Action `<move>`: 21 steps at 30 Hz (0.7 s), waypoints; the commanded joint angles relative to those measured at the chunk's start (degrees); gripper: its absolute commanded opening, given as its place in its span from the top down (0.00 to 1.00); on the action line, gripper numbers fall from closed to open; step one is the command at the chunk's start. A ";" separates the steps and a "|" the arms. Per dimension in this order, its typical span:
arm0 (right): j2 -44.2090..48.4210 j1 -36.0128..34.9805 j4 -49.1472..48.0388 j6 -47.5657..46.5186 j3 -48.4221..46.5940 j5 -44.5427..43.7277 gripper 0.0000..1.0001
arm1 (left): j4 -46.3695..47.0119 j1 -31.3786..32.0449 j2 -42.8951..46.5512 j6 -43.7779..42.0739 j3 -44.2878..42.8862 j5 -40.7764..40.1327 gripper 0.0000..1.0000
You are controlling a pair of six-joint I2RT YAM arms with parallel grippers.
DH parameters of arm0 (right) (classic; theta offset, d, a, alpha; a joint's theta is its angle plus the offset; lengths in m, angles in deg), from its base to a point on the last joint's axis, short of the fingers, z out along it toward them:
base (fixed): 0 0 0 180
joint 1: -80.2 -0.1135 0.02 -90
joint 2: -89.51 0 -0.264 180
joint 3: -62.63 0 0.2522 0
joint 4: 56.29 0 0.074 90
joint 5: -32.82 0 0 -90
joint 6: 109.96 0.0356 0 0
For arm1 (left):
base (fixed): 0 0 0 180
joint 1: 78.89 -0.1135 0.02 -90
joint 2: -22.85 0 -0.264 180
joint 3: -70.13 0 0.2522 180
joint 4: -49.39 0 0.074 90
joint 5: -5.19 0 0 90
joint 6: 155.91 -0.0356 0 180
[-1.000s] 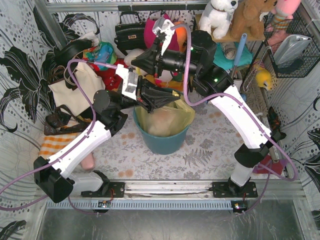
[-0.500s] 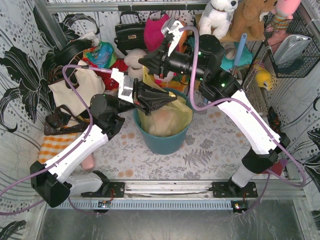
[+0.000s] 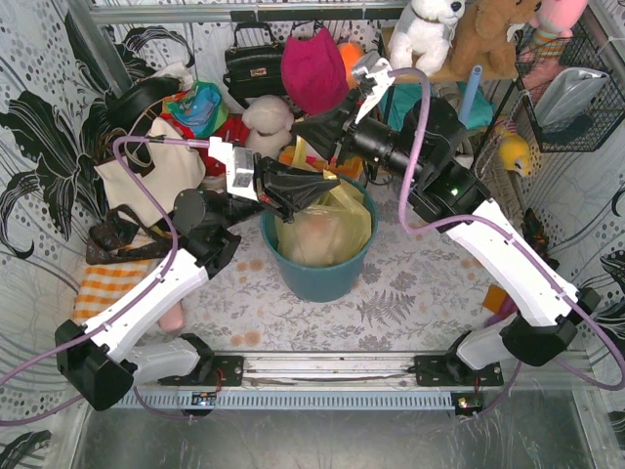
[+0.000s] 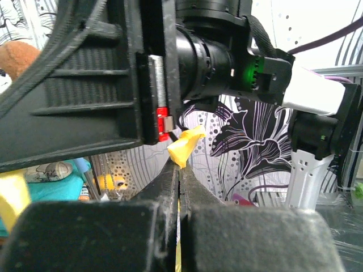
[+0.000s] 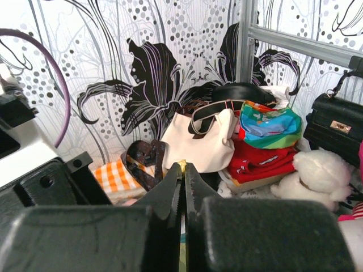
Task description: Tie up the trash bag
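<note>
The trash bag (image 3: 327, 230), thin yellow plastic with white paper showing through, sits in the teal bin (image 3: 320, 274) at the table's middle. My left gripper (image 3: 337, 189) hovers over the bin's far rim, pointing right. It is shut on a yellow handle strip, whose end (image 4: 184, 148) sticks out past the fingertips. My right gripper (image 3: 298, 125) is behind and above it, pointing left. It is shut on a second strip, which shows as a yellow band hanging from its tips. The two grippers cross close over each other.
A cream tote bag (image 3: 146, 176) and an orange checked cloth (image 3: 103, 283) lie at the left. A black handbag (image 3: 252, 63), a red bag (image 3: 312, 68) and plush toys (image 3: 430, 29) crowd the back. A wire basket (image 3: 576, 98) hangs at the right.
The right gripper has moved right, with its arm swinging right. The left gripper has shifted slightly left. The bag's top stands about as high above the bin as before.
</note>
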 commanded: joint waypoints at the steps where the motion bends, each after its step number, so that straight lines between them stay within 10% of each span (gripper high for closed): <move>1: 4.00 -0.45 -10.82 5.72 5.61 -2.27 1.00 | 1.13 0.03 1.18 -1.55 1.14 -3.65 1.00; 21: 20.78 -0.45 -28.89 19.93 36.53 -17.36 1.00 | -0.46 -0.06 5.89 -5.28 6.05 -16.34 1.00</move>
